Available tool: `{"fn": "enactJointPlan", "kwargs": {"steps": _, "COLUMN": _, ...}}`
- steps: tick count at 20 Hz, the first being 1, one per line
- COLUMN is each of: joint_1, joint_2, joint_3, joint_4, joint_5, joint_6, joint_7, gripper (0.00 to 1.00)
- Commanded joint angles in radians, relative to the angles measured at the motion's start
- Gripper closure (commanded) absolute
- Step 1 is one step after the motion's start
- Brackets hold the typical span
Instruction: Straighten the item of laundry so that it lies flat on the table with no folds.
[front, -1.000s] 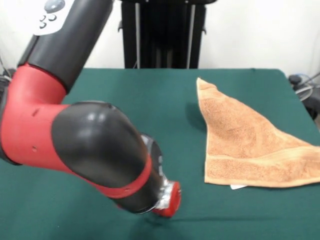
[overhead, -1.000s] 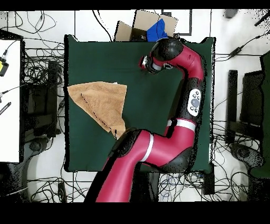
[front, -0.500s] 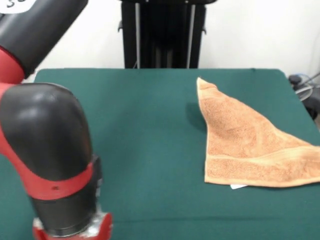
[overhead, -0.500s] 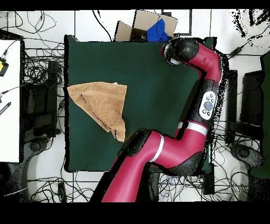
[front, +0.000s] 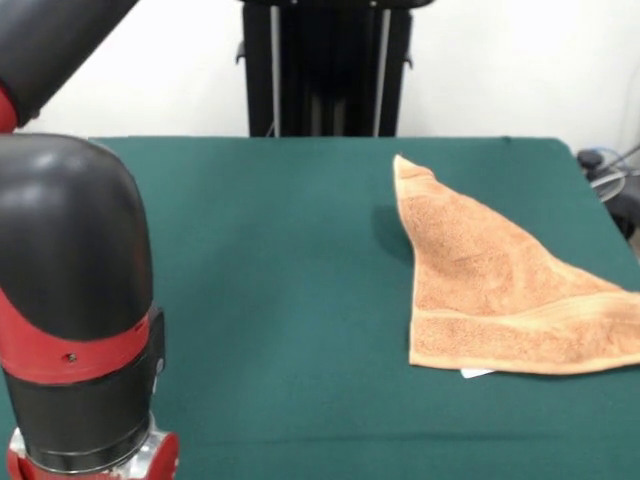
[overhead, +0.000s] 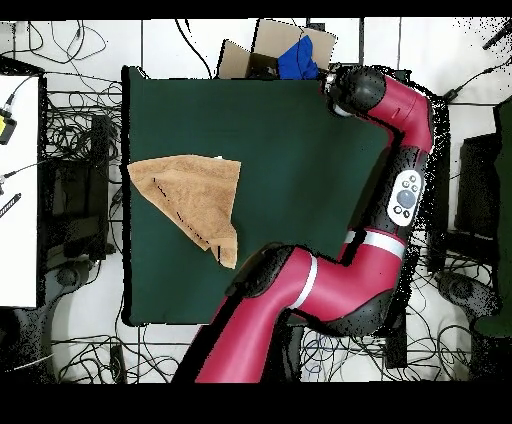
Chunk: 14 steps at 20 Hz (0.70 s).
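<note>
Rough terry-cloth towel on matt felt-like table; glossy plastic arm.

arm: glossy red and black rounded shells
wrist: black cap, red band, silver collar
forearm panel: white-grey, dark buttons

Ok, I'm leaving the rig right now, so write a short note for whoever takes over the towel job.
Gripper: the arm's end sits low at the table's near left in the front view, well away from the towel; open or shut cannot be told.
Towel: folded into a triangle on the green table, on its right side in the front view, with a white tag showing under its near edge.
Done: nothing visible; the fold remains.
Left: bring the arm over, unfold the towel and lay it flat.
</note>
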Motion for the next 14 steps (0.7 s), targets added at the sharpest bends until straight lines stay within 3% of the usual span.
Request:
{"fn": "enactJointPlan", "kwargs": {"steps": 1, "joint_1": 0.085, "joint_2": -0.219, "joint_3": -0.073, "joint_4": 0.504, "joint_5": -0.043, "joint_6": -0.122, "joint_7": 0.177, "gripper": 1.0}}
{"fn": "enactJointPlan", "kwargs": {"steps": 5, "joint_1": 0.122, "joint_2": -0.308, "joint_3": -0.089, "joint_4": 0.67, "joint_5": -0.035, "joint_6": -0.166, "joint_7": 0.298, "gripper": 1.0}}
{"fn": "enactJointPlan", "kwargs": {"steps": 14, "joint_1": 0.238, "joint_2": -0.456, "joint_3": -0.165, "joint_4": 0.91, "joint_5": 0.04, "joint_6": -0.171, "joint_7": 0.534, "gripper": 1.0}}
